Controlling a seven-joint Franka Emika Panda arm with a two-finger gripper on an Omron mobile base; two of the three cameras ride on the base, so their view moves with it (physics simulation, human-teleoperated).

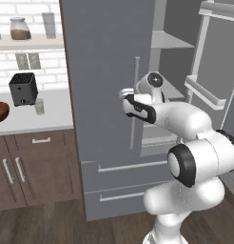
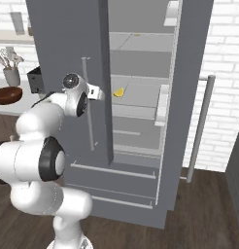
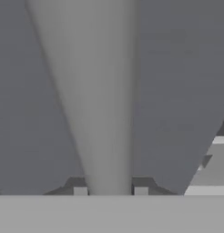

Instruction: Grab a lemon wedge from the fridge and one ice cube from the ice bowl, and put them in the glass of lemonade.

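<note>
On right base, lemon wedge point(image 2: 119, 92), fridge point(image 2: 141, 63) shelf

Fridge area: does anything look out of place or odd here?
Nothing is spilled or damaged. The fridge has its right door swung open, and the lemon wedge lies alone on a shelf inside.

Your arm point(image 1: 195, 157) is glossy white, built of fat rounded segments that swell at each joint. Dark black rings band the joints, widest at the big elbow, and a black strip with a pale marking runs along the forearm. Behind the fingers, the wrist ends in a round black disc with a bright centre. The gripper point(image 3: 110, 191) itself shows you two small grey square fingertips point(image 3: 80, 191) on dark bases, set side by side.
</note>
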